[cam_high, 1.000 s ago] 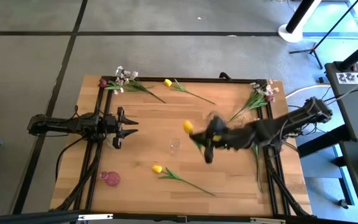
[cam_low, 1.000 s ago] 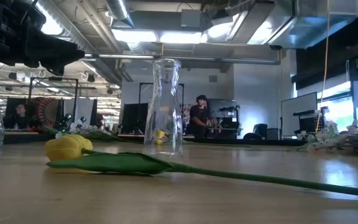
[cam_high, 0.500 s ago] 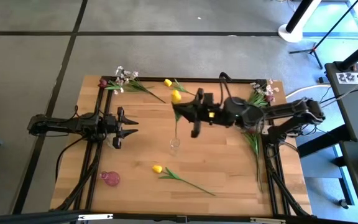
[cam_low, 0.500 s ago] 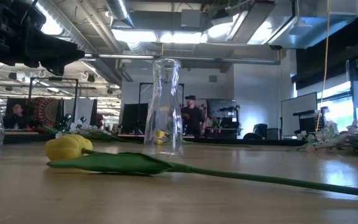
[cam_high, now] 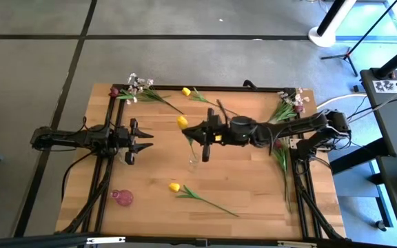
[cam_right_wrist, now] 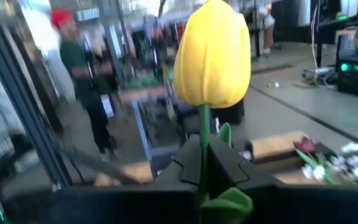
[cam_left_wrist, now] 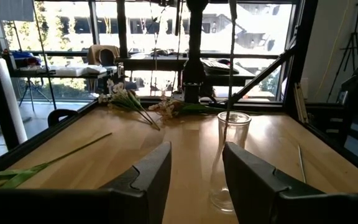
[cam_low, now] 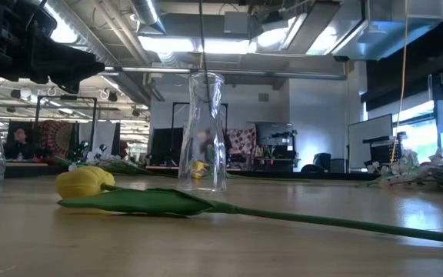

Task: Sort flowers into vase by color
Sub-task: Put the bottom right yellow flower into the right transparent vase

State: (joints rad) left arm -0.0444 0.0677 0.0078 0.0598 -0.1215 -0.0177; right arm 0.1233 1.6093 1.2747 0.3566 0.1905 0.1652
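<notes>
Right hand (cam_high: 206,137) clamped on yellow tulip (cam_high: 182,122) | stem hung upright, clear vase (cam_high: 194,162) directly beneath (mouth aligned) | left hand (cam_high: 142,140) part-open, empty, farther off.

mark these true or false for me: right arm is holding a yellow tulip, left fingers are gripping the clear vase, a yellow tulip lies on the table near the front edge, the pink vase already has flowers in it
1. The right gripper holds a yellow tulip. True.
2. The left gripper grips the clear vase. False: its fingers are open and apart from the vase.
3. A second yellow tulip lies on the table near its front edge. True.
4. The pink vase already holds flowers. False: no stems show in it.
</notes>
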